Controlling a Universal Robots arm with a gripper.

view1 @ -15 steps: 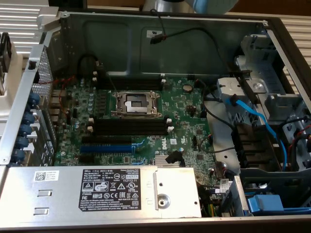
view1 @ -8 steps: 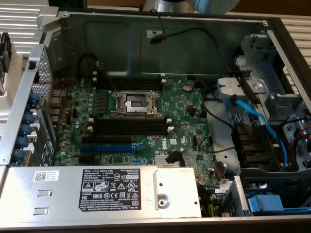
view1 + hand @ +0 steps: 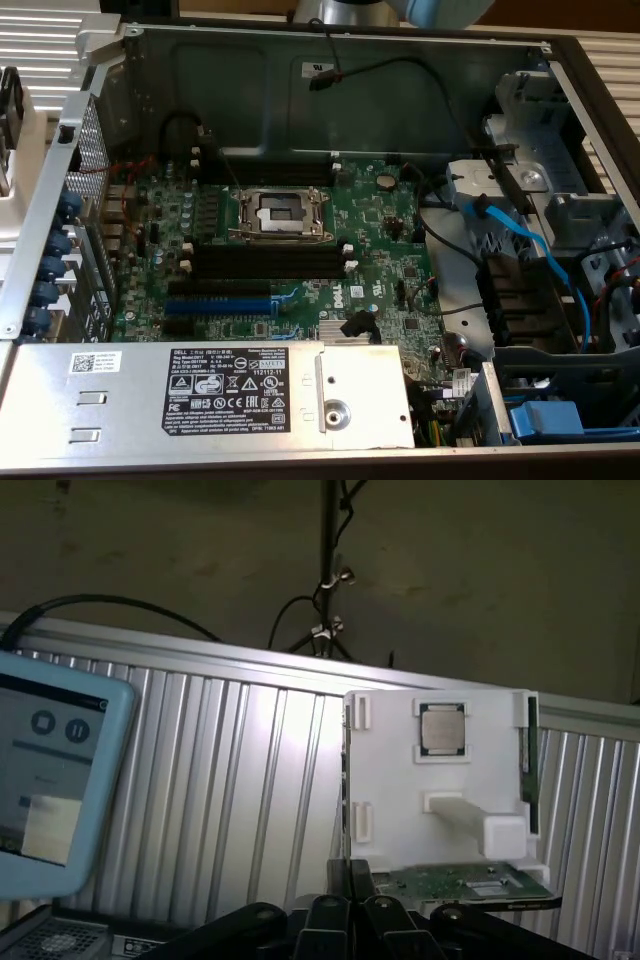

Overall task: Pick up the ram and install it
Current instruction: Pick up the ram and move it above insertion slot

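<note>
The ram (image 3: 470, 883) lies flat on the edge of a white holder (image 3: 400, 780). It is a long green strip with dark chips and a pale label. In the wrist view it sits just past the gripper (image 3: 355, 910), which does not touch it. The gripper's dark parts are cut off by the picture's edge, but it is clenched. Nothing is seen in its hold.

The holder also carries 1 square processor chip (image 3: 441, 727), well apart from the ram, and a thin dark strip runs along 1 of its side edges. The holder rests on a ribbed metal table (image 3: 240, 780), and a tablet in a light blue frame (image 3: 55, 780) stands near it.

The exterior view looks down into an open computer case (image 3: 330, 70), with a blue part of the arm (image 3: 440, 10) above its far wall. The green motherboard (image 3: 380, 260) lies flat inside, with the processor socket (image 3: 278, 212) near its middle. Long black slots with white end clips (image 3: 265, 262) run on both sides of the socket, and a blue slot (image 3: 218, 305) lies just beside the nearer ones. A grey power supply (image 3: 200, 395) covers the near edge, and blue cables (image 3: 530, 250) loop on the exterior view's right.
</note>
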